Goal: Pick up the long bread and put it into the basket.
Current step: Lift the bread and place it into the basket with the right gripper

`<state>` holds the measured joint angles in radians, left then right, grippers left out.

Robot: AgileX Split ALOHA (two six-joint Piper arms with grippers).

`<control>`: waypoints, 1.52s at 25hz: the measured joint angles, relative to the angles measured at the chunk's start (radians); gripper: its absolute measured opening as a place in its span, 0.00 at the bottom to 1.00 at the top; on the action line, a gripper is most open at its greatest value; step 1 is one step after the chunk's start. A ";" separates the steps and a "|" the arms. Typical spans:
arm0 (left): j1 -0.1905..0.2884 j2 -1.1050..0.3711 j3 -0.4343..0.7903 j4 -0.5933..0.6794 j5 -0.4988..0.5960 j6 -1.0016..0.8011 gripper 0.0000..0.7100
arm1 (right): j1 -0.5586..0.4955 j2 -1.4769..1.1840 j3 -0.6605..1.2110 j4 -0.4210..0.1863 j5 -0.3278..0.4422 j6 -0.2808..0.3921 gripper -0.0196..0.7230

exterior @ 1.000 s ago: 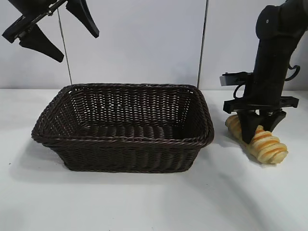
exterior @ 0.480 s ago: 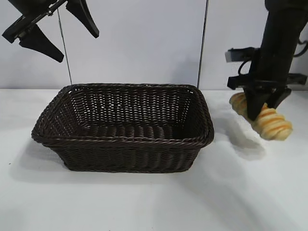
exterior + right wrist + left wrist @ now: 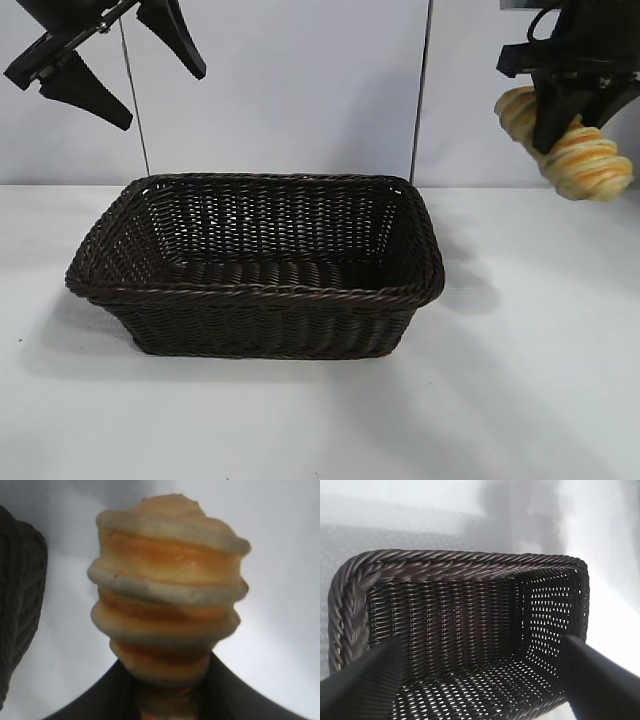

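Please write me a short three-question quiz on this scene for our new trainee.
1. True or false: the bread lies inside the basket.
2. Which gripper holds the bread? A. left gripper B. right gripper C. neither
3. Fill in: the left gripper hangs open above the basket's ____ end, seen from the exterior view.

Key: 1. False; it is held in the air to the right of the basket. 2. B. 3. left.

I see the basket (image 3: pixel 255 290) as dark woven wicker with a braided rim — slightly glossy strands. The long bread (image 3: pixel 585 160) looks ridged, matt, crusty; the desk (image 3: pixel 320 420) smooth, white — matt.
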<state>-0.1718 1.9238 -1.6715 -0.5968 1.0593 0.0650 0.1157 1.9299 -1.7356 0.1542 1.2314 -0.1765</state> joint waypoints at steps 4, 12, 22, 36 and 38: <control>0.000 0.000 0.000 0.000 0.001 0.000 0.85 | 0.077 0.000 0.000 0.007 0.000 0.000 0.34; 0.000 0.000 0.000 0.000 0.001 0.000 0.85 | 0.285 0.000 0.000 0.015 -0.013 0.015 0.34; 0.000 0.000 0.000 0.000 0.003 0.000 0.85 | 0.397 0.013 0.000 0.015 -0.130 -0.087 0.33; 0.000 0.000 0.000 0.000 0.003 0.000 0.85 | 0.397 0.173 0.000 0.048 -0.234 -0.090 0.33; 0.000 0.000 0.000 0.000 0.003 0.000 0.85 | 0.397 0.173 0.000 0.048 -0.234 -0.090 0.38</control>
<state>-0.1718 1.9238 -1.6715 -0.5968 1.0620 0.0650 0.5128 2.1026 -1.7356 0.2018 0.9975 -0.2668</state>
